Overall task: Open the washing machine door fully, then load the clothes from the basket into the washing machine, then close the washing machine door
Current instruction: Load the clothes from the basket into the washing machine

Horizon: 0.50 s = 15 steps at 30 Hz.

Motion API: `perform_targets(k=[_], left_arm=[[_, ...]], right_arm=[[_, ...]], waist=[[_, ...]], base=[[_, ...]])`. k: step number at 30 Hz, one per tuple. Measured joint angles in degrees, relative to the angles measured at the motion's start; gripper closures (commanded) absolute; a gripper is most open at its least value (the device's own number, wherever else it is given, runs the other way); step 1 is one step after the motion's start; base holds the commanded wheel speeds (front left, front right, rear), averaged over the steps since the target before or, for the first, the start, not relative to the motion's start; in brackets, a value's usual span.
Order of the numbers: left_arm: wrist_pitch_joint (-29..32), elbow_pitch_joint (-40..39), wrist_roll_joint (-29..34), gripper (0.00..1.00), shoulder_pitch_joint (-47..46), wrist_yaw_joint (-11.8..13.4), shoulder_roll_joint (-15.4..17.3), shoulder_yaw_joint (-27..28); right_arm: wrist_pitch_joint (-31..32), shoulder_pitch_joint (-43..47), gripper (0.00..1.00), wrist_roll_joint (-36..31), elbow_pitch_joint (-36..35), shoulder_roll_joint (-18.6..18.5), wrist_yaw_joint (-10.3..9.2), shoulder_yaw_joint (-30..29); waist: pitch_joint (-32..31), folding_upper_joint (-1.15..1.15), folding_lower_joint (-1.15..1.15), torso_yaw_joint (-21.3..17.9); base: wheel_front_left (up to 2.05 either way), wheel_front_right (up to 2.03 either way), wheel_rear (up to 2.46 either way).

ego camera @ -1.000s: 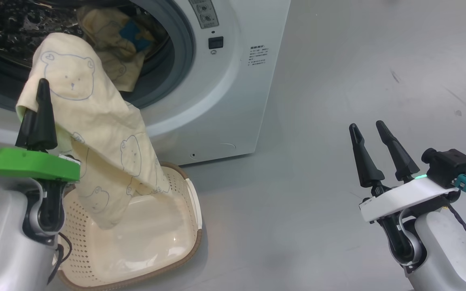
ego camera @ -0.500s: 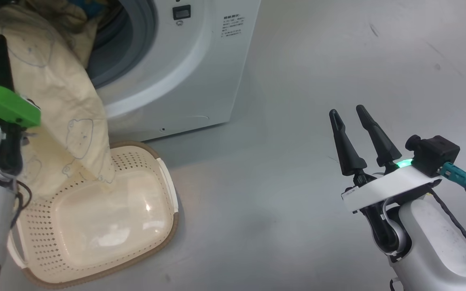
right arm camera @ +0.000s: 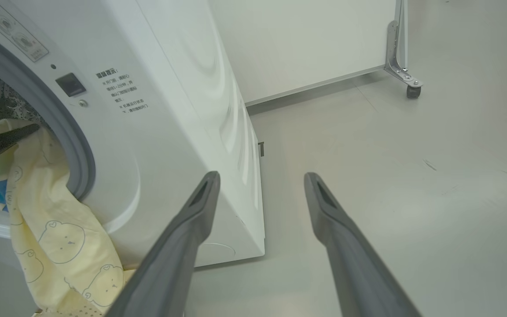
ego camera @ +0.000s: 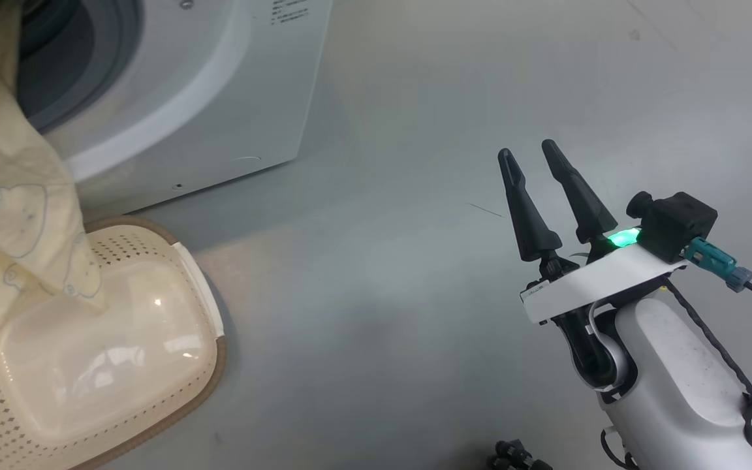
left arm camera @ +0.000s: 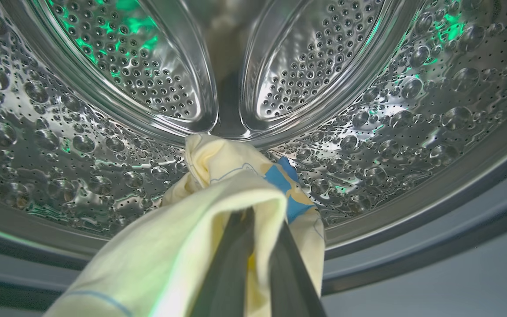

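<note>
We think test lab or demo room. Washer [right arm camera: 183, 110] stands free on bare grey floor [ego camera: 382, 294]. Behind it we see plain white partition [right arm camera: 306, 39], standing on caster [right arm camera: 411, 91].

A pale yellow bear-print garment [ego camera: 17, 215] drapes over the open mouth of the white washing machine [ego camera: 219, 85] at ten o'clock, its tail reaching into the cream perforated basket [ego camera: 216, 365] (brown rim) at eight o'clock. A blue-patched garment [left arm camera: 280, 178] lies in the steel drum [left arm camera: 104, 132].
</note>
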Motion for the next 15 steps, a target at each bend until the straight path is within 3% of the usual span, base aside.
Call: perform_targets(k=[4,12,15], left_arm=[[-0.7,2.1,0.1,1.0,-2.1,0.0,0.0,0.2],[-13.2,0.6,2.3,1.0,-9.5,0.0,-1.0,3.9],[-15.3,2.0,2.1,1.0,-10.4,0.1,-1.6,5.1]], right_arm=[[0.0,-0.6,0.0,0.0,0.4,0.5,0.0,0.2],[0.0,-0.7,0.0,-0.1,0.7,0.5,0.0,-0.7],[0.0,-0.8,0.0,-0.1,0.9,0.5,0.0,-0.8]], waist=[[1.3,0.0,0.0,-2.1],[2.8,0.0,0.0,-3.9],[3.0,0.0,0.0,-3.8]], base=[[0.0,0.0,0.0],[0.0,0.0,0.0],[0.0,0.0,0.0]])
